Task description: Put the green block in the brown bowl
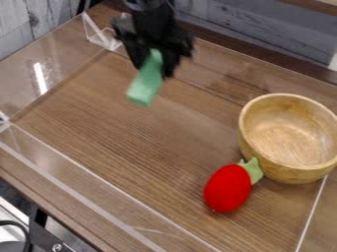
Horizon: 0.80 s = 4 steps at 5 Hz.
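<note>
My gripper (154, 61) hangs over the far left part of the wooden table, pointing steeply down, blurred by motion. Its fingers are shut on the top end of the green block (146, 81), a light green bar that dangles tilted in the air, clear of the table. The brown bowl (291, 137) stands empty at the right, well away from the block and lower in the picture.
A red strawberry-like toy (230, 186) with a green stem lies just in front of the bowl's left side. Clear acrylic walls (39, 69) enclose the table, with a small clear stand (105, 36) at the back left.
</note>
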Each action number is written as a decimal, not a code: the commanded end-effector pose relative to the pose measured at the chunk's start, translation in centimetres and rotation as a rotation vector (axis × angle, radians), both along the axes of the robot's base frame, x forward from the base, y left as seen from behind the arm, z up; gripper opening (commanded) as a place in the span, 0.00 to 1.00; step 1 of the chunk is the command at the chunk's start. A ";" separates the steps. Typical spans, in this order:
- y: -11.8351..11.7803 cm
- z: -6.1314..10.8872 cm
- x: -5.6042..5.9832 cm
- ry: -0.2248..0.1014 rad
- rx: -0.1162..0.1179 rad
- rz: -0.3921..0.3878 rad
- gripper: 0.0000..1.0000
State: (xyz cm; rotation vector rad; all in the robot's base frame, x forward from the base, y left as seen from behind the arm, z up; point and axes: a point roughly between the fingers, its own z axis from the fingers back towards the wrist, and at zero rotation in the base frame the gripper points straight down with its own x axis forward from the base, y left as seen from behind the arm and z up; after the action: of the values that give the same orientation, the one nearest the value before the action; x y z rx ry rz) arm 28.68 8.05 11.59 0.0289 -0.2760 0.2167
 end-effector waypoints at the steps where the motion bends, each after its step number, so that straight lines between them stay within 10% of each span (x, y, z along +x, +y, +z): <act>1: 3.9 2.2 2.3 -0.069 0.021 -0.102 0.00; 4: 4.3 0.2 4.7 -0.077 0.007 -0.165 0.00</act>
State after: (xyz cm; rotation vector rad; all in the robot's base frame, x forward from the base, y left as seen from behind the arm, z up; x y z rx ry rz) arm 32.45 12.17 9.77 -0.0189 -0.2894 0.0624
